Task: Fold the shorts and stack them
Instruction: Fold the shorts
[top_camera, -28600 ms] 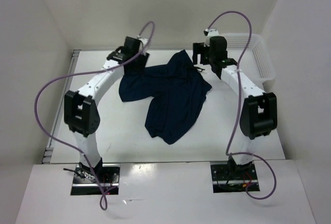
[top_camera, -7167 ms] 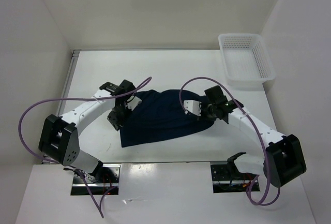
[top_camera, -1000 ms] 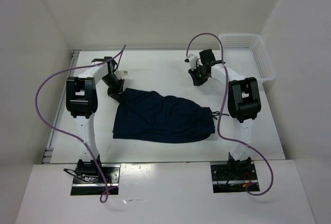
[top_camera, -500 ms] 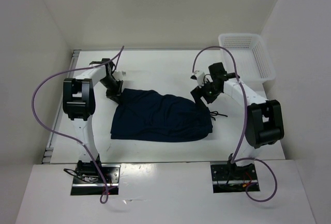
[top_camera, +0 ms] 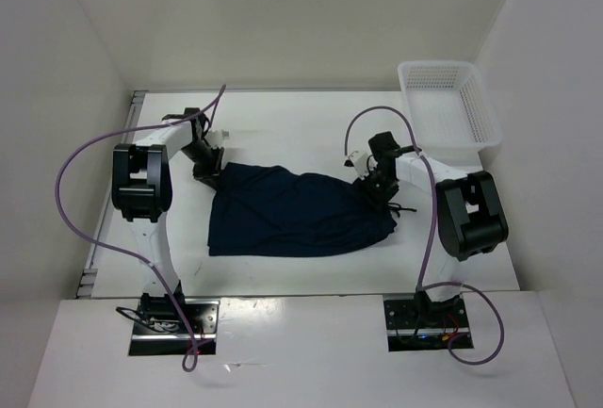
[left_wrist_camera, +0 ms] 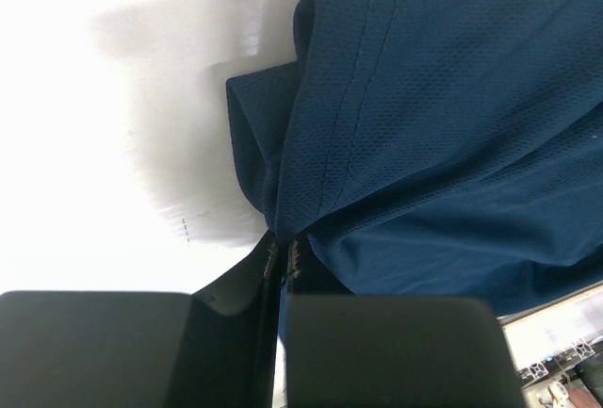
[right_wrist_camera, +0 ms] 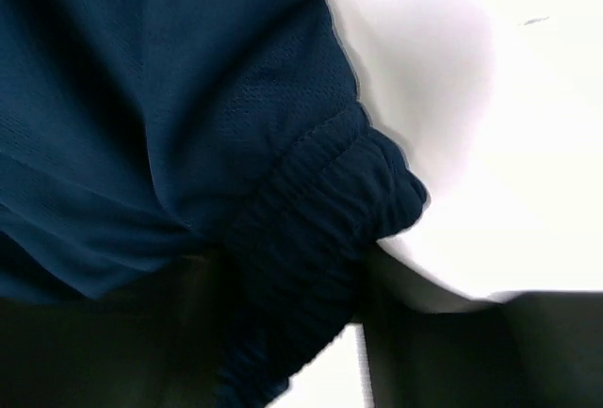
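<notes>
The dark navy shorts point(top_camera: 292, 215) lie flattened across the middle of the table. My left gripper point(top_camera: 209, 172) is at their far left corner and is shut on a pinch of hem, which shows in the left wrist view between the closed fingertips point(left_wrist_camera: 280, 250). My right gripper point(top_camera: 374, 187) is at the far right corner, where the gathered elastic waistband point(right_wrist_camera: 311, 229) fills the space between its two fingers; the gripper point(right_wrist_camera: 292, 333) is closing on it. A loose drawstring point(top_camera: 401, 208) trails off the right edge of the shorts.
A white mesh basket point(top_camera: 443, 97) stands at the far right corner of the white table point(top_camera: 283, 130). White walls close in the left, back and right. Purple cables loop above both arms.
My right gripper has come down from the far right of the table to the waistband corner, opened wide and is closing on it. The left gripper has also come down and shut on the hem.
</notes>
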Controlling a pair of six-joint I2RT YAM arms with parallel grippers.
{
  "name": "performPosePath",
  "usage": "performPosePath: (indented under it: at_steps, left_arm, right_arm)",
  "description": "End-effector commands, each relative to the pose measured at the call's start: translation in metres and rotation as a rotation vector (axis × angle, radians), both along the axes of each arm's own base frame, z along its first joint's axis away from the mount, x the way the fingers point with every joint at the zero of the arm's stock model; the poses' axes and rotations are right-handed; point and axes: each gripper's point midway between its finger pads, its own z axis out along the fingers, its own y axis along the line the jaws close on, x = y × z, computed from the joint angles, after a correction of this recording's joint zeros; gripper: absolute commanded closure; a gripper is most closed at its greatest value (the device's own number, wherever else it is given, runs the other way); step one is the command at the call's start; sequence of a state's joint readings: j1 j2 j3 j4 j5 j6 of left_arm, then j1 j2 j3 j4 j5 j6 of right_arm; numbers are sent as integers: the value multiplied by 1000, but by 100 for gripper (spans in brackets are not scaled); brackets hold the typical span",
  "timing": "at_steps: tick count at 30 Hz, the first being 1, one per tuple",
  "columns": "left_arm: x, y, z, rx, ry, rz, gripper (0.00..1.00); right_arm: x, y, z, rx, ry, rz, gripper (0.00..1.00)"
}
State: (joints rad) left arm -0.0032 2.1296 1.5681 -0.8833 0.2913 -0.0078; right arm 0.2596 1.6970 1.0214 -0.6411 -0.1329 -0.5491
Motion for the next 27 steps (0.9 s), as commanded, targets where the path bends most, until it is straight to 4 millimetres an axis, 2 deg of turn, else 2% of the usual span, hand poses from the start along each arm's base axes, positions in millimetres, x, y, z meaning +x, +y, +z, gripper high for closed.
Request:
performPosePath:
  at_steps: [1,2,4,5,6,8,9,10,11,12,13,14,15,16,17,18,19,20,21,22,23,24,26,27]
  left_arm:
    - [-11,5,-14,28,38,-6,100]
    - [-7,5,-12,28,27,-6,100]
    - [-3,7,-9,17,16,3,100]
    - [-4,10,-13,17,28,13,100]
    - [3,11,-11,17,4,14,100]
    - [17,17,-12,26,-16,25,100]
    - [27,19,-11,38,-41,26,100]
    - [34,21,-15,53,-46,28,100]
    - [56,31,-4,81,-104,41,100]
    - [65,33,-6,94,-117,44,100]
    - [76,40,-1,106,-144,55,100]
    - [86,42,3,115,-169,58,100]
    - [105,45,12,131,-218,63,100]
    - [113,46,17,132,-241,65,100]
    - [120,48,20,143,-259,68,98]
    - [125,48,22,143,-271,69,94]
    - [133,48,30,143,-299,71,86]
    - [133,47,30,134,-299,69,59]
    - [134,47,39,135,-318,70,51]
    - [130,45,41,124,-315,67,46]
    - [124,44,48,124,-323,68,42]
    - [118,44,52,124,-321,68,38]
    - [102,41,66,135,-343,63,37]
    - [94,43,71,145,-342,65,37]
  right_arm:
    - [48,-3,-1,-46,-124,-57,54]
    - [53,0,-7,-40,-122,-77,70]
    - [74,4,2,-27,-166,-104,85]
    - [81,4,-1,-33,-171,-134,90]
    - [100,8,9,-22,-218,-154,98]
    - [126,8,12,-29,-279,-204,100]
    - [149,13,28,-7,-338,-245,100]
    - [164,15,34,1,-376,-267,100]
    - [185,17,44,0,-416,-289,100]
    - [198,18,50,5,-450,-306,100]
    - [209,19,56,10,-480,-326,98]
    - [219,19,60,7,-504,-335,91]
    - [233,18,65,0,-540,-349,65]
    - [238,17,67,-10,-551,-344,53]
    - [245,19,77,0,-575,-346,43]
    - [247,17,72,-17,-578,-340,37]
    - [247,16,72,-24,-580,-344,29]
    - [247,15,79,-24,-593,-338,27]
    - [248,17,92,-14,-614,-320,25]
    - [246,24,100,1,-626,-295,22]
    - [239,24,99,-3,-612,-279,22]
    - [236,29,117,10,-642,-249,21]
    - [224,40,126,16,-650,-201,21]
    - [216,52,144,30,-683,-165,21]
